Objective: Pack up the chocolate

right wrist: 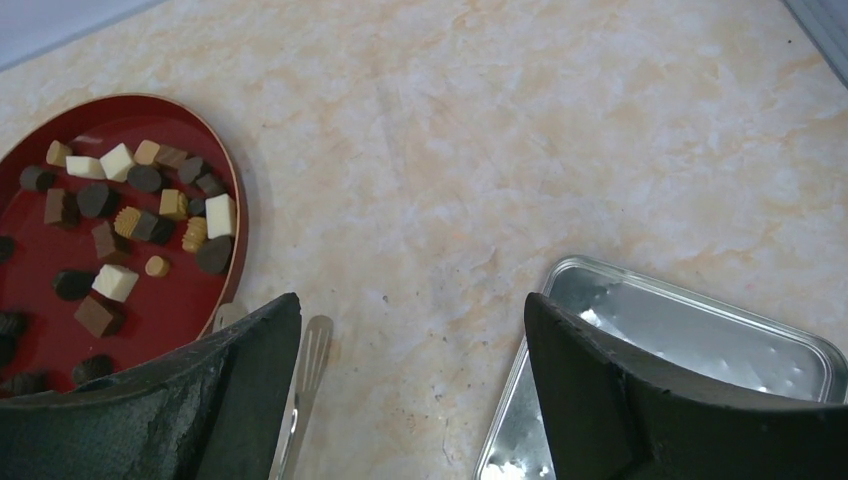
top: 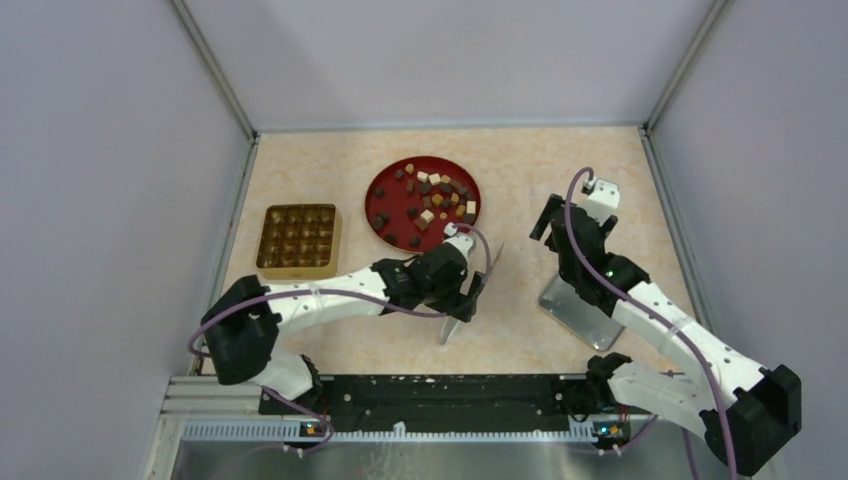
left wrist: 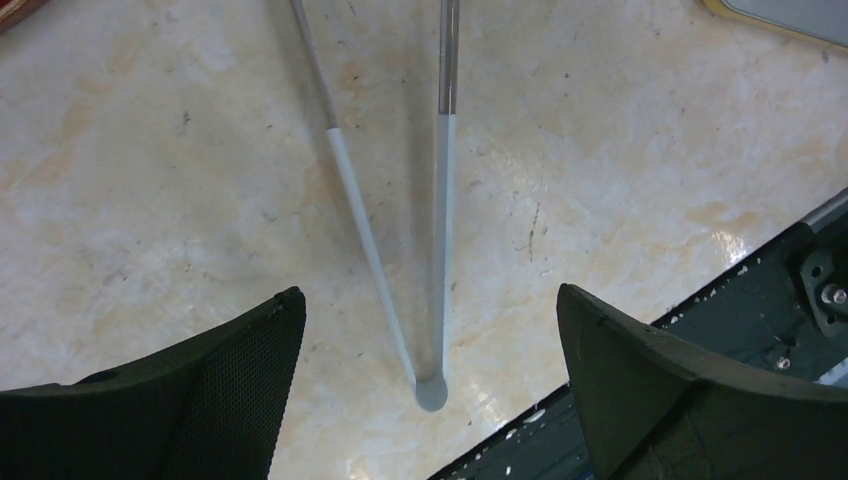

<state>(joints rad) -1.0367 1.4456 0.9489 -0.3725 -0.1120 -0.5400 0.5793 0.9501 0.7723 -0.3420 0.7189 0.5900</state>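
The left gripper's (left wrist: pixel 428 295) jaws stood wide apart, straddling the tongs (left wrist: pixel 441 250) without touching them. The right gripper (right wrist: pixel 410 300) gaped empty too. The chocolate (top: pixel 430 195) sat on the red plate (top: pixel 368 205), upper centre of the overhead view. Closing off-centre, I reckoned, could skid those thin tongs across the bench (left wrist: pixel 150 200).

Bright, even overhead light is washing the table (top: pixel 520 170); soft shadows are trailing the tweezers (left wrist: pixel 441 250), glare is gleaming off the metal lid (right wrist: pixel 690 340) (all three views are looking sharp)
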